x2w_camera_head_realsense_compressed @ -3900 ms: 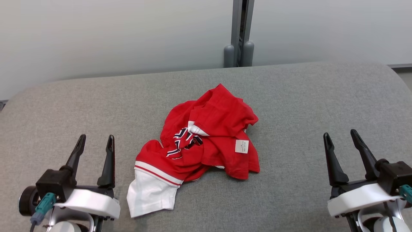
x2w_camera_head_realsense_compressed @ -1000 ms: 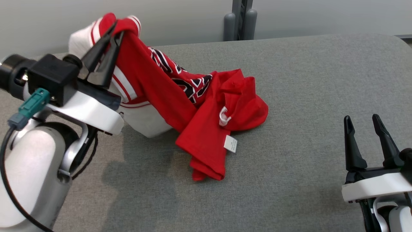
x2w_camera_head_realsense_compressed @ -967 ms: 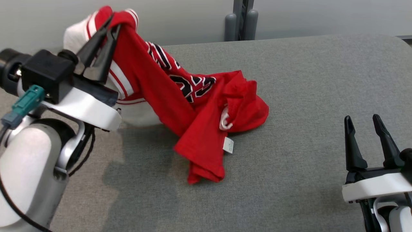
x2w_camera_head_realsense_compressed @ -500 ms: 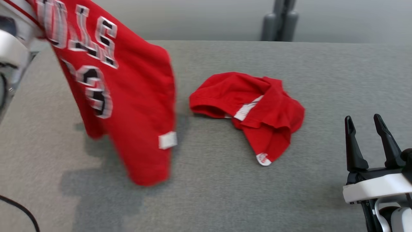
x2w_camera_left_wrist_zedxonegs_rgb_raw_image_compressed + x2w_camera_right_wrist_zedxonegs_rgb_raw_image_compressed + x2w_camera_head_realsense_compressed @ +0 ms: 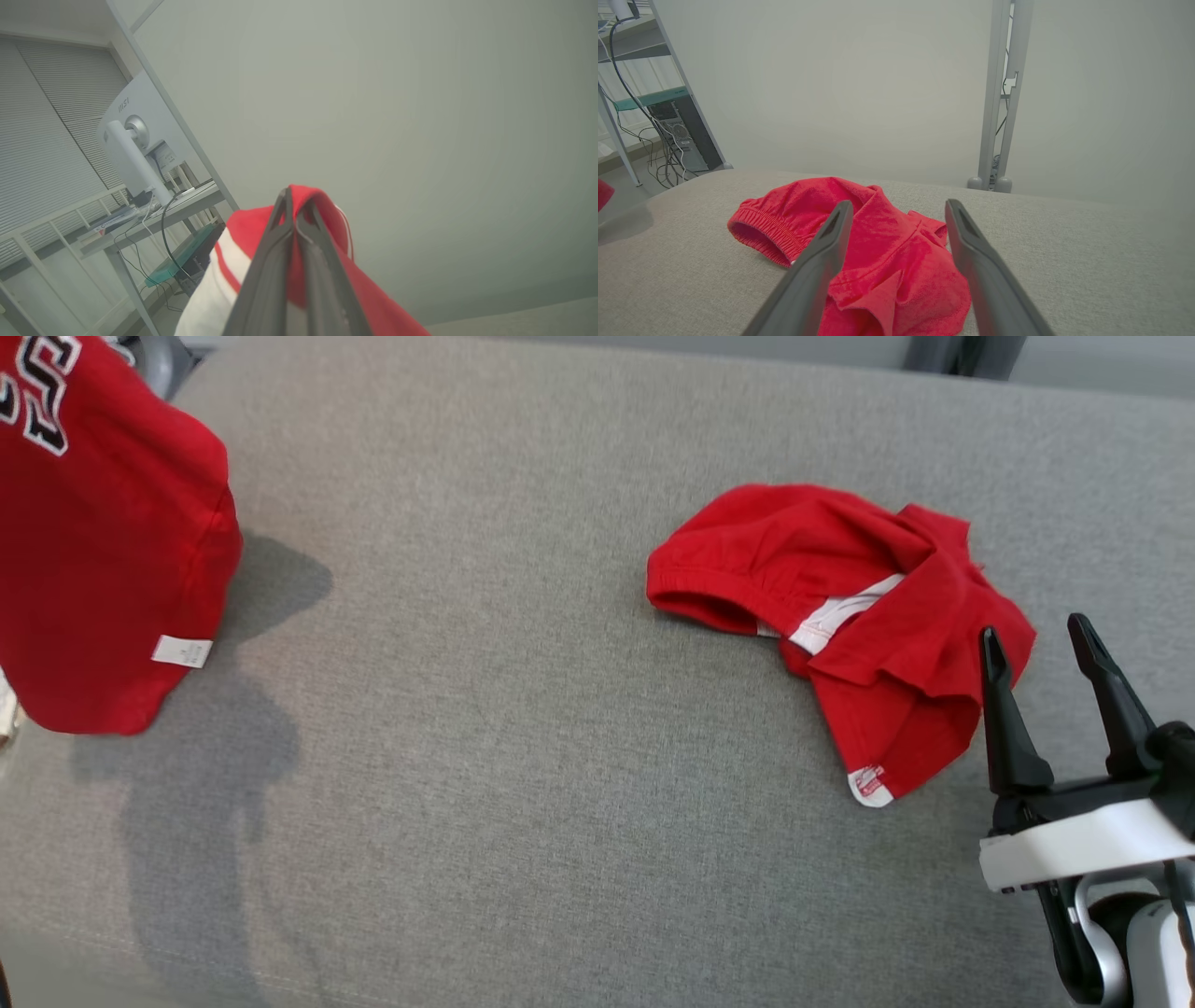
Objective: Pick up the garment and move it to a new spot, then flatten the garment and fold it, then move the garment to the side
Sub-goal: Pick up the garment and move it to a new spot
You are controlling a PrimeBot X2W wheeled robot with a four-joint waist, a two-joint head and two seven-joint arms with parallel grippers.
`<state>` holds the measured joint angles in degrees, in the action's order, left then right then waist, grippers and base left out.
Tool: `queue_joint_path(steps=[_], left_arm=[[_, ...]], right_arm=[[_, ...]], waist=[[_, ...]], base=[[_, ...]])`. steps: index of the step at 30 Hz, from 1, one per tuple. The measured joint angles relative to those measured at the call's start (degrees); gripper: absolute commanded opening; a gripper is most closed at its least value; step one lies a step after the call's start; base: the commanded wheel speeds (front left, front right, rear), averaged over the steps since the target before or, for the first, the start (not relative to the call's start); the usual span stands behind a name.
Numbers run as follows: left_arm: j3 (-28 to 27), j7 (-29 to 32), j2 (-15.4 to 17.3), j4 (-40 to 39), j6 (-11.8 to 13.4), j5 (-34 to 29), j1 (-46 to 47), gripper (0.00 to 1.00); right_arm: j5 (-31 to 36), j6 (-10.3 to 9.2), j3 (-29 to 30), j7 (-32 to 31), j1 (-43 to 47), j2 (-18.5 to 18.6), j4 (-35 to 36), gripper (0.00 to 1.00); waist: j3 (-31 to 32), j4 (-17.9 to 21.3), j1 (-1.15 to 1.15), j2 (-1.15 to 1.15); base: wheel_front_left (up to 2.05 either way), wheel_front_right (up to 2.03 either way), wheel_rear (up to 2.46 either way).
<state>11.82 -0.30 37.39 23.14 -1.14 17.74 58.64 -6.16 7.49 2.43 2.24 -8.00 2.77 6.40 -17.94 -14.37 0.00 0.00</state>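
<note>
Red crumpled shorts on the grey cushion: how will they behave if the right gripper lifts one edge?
Probably floppy: the red crumpled shorts lie in soft folds, so they'd likely drape like the red jersey hanging from the left gripper. Likely light: thin cloth. The gathered waistband looks thicker, perhaps a surer pinch.

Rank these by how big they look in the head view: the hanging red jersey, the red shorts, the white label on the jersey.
1-2. red jersey and red shorts: alike; the jersey is cut off by the frame and nearer, so unranked.
3. white label: smallest.
</note>
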Motion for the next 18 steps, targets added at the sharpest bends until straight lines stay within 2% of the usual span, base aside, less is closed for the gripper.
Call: queue_joint_path(steps=[4,9,18], left_arm=[[-1.68,-4.11,-1.01,6.33,0.19,1.8,-0.47,0.0],[-4.03,-10.09,-4.22,18.05,0.08,5.71,-3.76,0.0],[-6.86,-13.86,-11.26,35.39,-3.57,12.09,-8.4,0.0]], right_arm=[[0.66,0.0,-0.7,-0.77,-1.14,-0.01,1.0,1.0],[1.36,0.0,-1.1,-2.18,-2.74,0.08,2.56,1.0],[1.68,0.0,-1.24,-3.25,-4.65,0.68,4.14,1.0]], waist=[[-2.49,0.05,0.0,0.0],[-6.29,1.04,0.0,0.0],[-11.0,4.05,0.0,0.0]], base=[[0.0,0.0,0.0],[0.0,0.0,0.0],[0.0,0.0,0.0]])
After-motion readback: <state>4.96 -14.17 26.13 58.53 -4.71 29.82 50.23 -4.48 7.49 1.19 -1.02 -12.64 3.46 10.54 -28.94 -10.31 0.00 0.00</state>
